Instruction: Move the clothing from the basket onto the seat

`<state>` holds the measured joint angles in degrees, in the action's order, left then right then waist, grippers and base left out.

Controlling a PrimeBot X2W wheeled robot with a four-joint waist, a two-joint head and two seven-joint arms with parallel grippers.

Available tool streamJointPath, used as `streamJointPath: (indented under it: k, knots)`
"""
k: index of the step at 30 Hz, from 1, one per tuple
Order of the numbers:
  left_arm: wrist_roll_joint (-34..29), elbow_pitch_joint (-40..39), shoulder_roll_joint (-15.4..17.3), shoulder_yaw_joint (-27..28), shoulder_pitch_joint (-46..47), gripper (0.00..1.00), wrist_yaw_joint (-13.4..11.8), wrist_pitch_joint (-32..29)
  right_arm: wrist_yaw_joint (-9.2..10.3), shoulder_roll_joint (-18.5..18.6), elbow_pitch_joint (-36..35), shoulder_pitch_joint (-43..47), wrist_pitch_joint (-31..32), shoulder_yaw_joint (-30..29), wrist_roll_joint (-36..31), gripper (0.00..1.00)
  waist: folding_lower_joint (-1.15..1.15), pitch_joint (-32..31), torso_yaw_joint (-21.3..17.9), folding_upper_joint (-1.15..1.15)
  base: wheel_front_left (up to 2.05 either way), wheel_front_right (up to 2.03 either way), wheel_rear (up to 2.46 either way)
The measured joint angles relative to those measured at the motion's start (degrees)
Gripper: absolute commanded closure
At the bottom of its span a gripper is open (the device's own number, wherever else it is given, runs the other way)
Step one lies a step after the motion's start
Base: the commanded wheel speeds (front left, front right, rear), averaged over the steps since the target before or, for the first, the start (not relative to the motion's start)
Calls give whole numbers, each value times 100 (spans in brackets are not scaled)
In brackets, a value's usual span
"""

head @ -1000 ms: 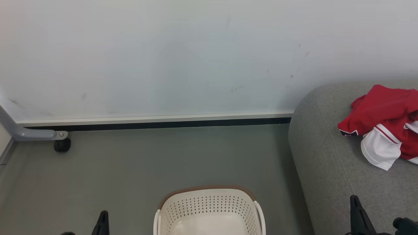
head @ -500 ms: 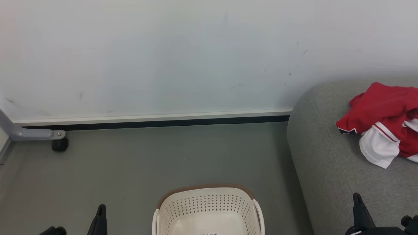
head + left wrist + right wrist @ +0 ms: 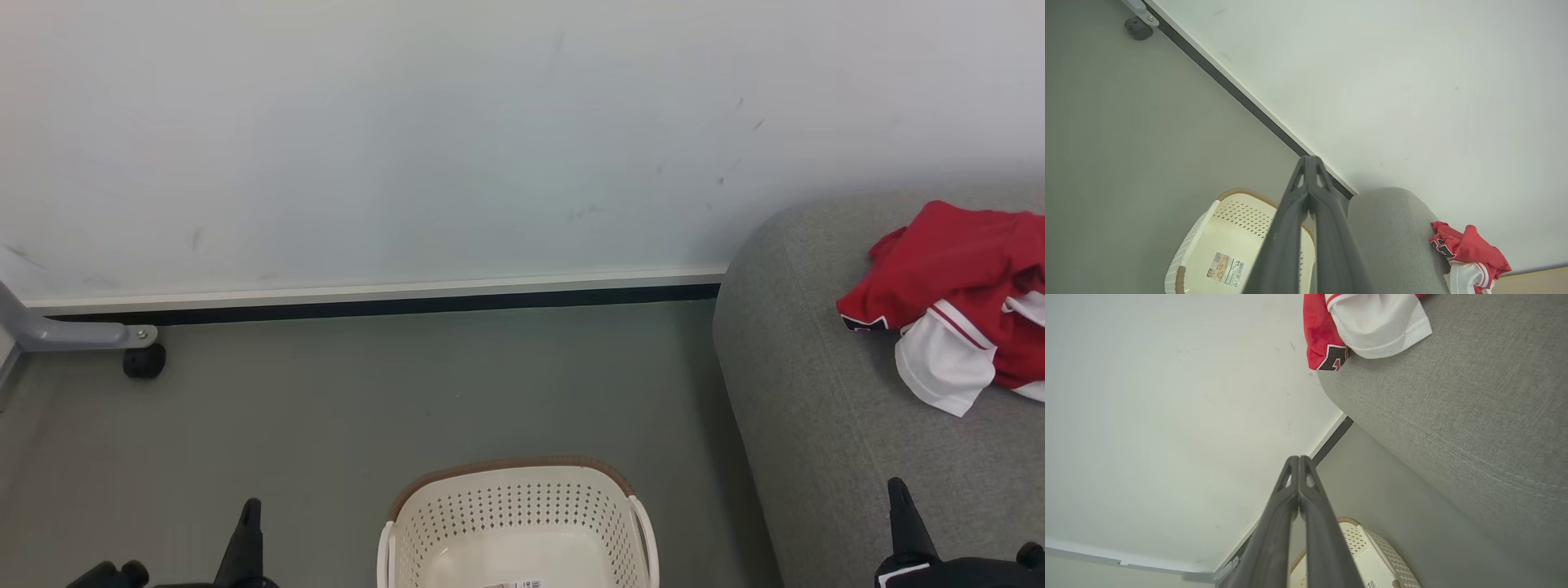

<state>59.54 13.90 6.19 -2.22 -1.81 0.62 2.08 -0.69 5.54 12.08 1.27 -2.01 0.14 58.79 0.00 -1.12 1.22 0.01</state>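
Two grippers are showing in the head view. The left gripper point(image 3: 250, 510) is hanging left of the basket point(image 3: 514, 514) and the right gripper point(image 3: 898, 494) right of the basket, each tapering to a single dark point. The basket is standing on the grey floor point(image 3: 367, 392), with a paper label point(image 3: 514, 583) lying on its bare bottom. The seat point(image 3: 816, 425) is standing right of the basket. The clothing point(image 3: 955, 278), a red and white heap, is lying on the seat, well apart from the basket, up and to its right. A black caster point(image 3: 144, 360) is resting far left of the basket, by the wall point(image 3: 408, 147).

Left wrist view: the left gripper point(image 3: 1310, 161) is keeping its fingers pressed together, pinching nothing, and crossing over the basket point(image 3: 1200, 245). The label point(image 3: 1224, 265) is showing inside the basket. The seat point(image 3: 1392, 228) is rising right of the basket, and the clothing point(image 3: 1466, 249) is lying on it.

Right wrist view: the right gripper point(image 3: 1298, 459) is also pressed shut on nothing, above the basket point(image 3: 1384, 555). The seat point(image 3: 1453, 416) is spreading above and right of the basket. The clothing point(image 3: 1372, 322) is lying on the seat, far above the basket.
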Motion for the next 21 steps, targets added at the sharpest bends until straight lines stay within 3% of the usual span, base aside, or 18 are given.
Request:
streamJointPath:
  k: [21]
  knots:
    - [1521,135,-167,354,293,100,304,-409,-289,-135,236,-316,403,-368,1533,100,0,58,-58,-1,0,0,0]
